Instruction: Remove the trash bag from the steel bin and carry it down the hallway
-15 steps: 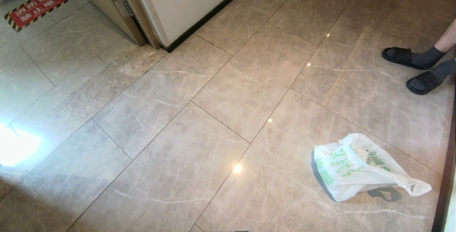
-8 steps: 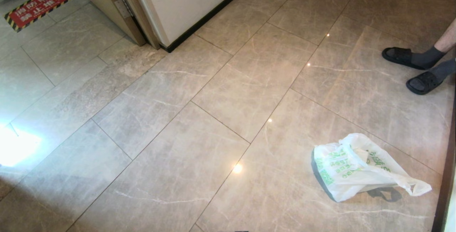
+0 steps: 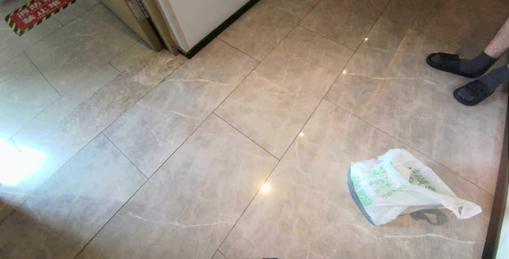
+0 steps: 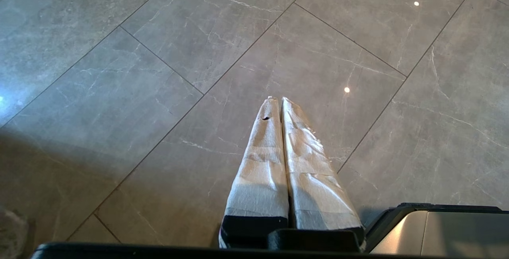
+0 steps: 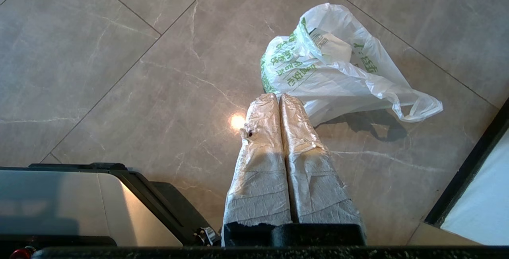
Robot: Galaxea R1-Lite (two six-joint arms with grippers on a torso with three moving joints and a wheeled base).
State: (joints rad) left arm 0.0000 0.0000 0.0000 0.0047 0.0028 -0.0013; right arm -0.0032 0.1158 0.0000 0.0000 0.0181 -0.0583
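You see the trash bag lying crumpled on the glossy beige tiles of the hallway, free of both grippers. Take the bag as your landmark. Its green printing faces up, and one loop handle trails out flat on the floor toward the black baseboard that runs close beside it on the robot's right.

In the right wrist view, the right gripper hangs above the floor with its two taped fingers pressed together and nothing between them; its tips sit just short of the bag, near its printed side, and you cannot tell whether they touch the plastic. In the left wrist view, the left gripper is likewise closed and empty, fingers flat against each other over bare tile, with no bag in its view.

Well beyond the bag, farther from the robot and on the same right-hand side, a person's feet in grey socks and black slides stand on the tiles. Far from the bag on the other side, to the robot's left, a cream wall corner meets a wooden door frame, and past that a red floor sign with striped edging lies on the tiles.
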